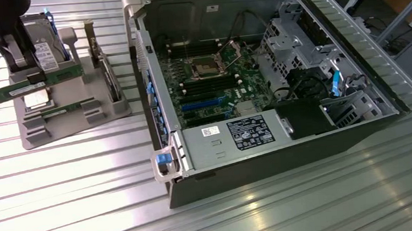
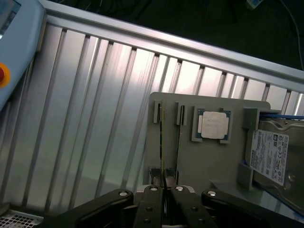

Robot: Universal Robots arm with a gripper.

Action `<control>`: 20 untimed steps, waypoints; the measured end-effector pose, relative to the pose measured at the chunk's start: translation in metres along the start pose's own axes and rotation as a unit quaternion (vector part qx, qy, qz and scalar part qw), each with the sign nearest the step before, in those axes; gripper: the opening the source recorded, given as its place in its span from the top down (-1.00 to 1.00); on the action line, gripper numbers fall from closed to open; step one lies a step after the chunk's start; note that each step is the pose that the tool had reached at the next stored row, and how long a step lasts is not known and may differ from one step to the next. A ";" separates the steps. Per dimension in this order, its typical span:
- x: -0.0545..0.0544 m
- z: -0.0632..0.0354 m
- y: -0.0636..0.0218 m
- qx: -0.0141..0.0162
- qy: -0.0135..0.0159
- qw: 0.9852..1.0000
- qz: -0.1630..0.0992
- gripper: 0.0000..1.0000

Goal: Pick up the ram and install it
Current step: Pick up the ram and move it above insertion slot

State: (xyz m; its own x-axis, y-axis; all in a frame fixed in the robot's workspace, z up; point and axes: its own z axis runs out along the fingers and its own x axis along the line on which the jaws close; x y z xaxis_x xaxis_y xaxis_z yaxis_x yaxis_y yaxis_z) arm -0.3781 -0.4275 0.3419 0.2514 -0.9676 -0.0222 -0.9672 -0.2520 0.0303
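Well, on my screen the slatted metal table [image 1: 86, 185] carries everything. The open computer case [image 1: 183, 18] takes up its middle and the exterior view's right side. The grey holder [image 1: 74, 123] sits by the table's edge at the exterior view's left, well apart from the case's board. The hard drive [image 1: 42, 48] stands at the holder's end nearest the table's far edge.

My claw [image 2: 164, 187] hangs over the holder with its fingers drawn in narrow, pinched against the two faces of the ram [image 2: 162, 142]. The ram stands on its thin edge. Its long axis runs straight out from between the fingers, in line with the holder's slot posts and parallel to the second stick [image 2: 178, 142] just beside it. Past that second stick lies the square processor chip [image 2: 212, 125].

I cannot tell whether the ram's lower edge sits in its slot or is clear of it. The board's black memory slots [image 1: 207, 86] lie well off from the claw, toward the exterior view's right. I judge their length runs roughly the same way as the ram's.
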 end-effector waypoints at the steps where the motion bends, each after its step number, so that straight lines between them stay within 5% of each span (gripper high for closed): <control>1: 0.000 -0.0006 0.0000 0.000 0.000 1.000 0.000 0.74; 20: 0.000 -0.0175 0.0005 0.000 0.000 1.000 0.000 0.74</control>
State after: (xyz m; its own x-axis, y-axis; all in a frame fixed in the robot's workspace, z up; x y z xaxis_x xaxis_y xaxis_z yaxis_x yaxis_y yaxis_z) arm -0.3781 -0.4275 0.3594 0.2514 -0.9676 -0.0223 -0.9672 -0.2520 0.0303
